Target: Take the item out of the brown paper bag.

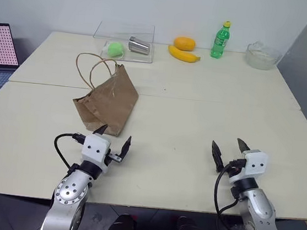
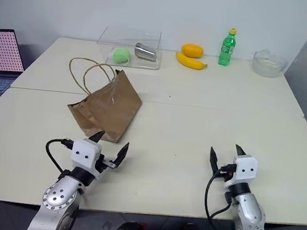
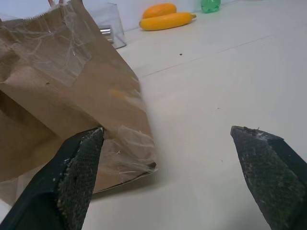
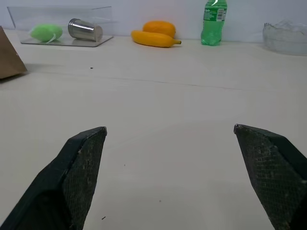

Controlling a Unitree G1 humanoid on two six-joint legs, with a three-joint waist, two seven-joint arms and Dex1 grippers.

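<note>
Task unstarted: crumpled brown paper bag [image 1: 106,101] lies unopened on the bench; left gripper [image 1: 113,135] and right gripper [image 1: 229,148] hover empty, jaws spread.

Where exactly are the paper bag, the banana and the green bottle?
brown paper bag [image 1: 110,102]: left eye view, on its crumpled front panel.
banana [image 1: 183,54]: left eye view, on the middle of its curve.
green soda bottle [image 1: 220,42]: left eye view, on its label.

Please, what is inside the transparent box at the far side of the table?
Inside the clear box lie a green ball and a metal cup on its side. Nothing else shows through its walls. Whether the cup holds anything cannot be seen.
</note>
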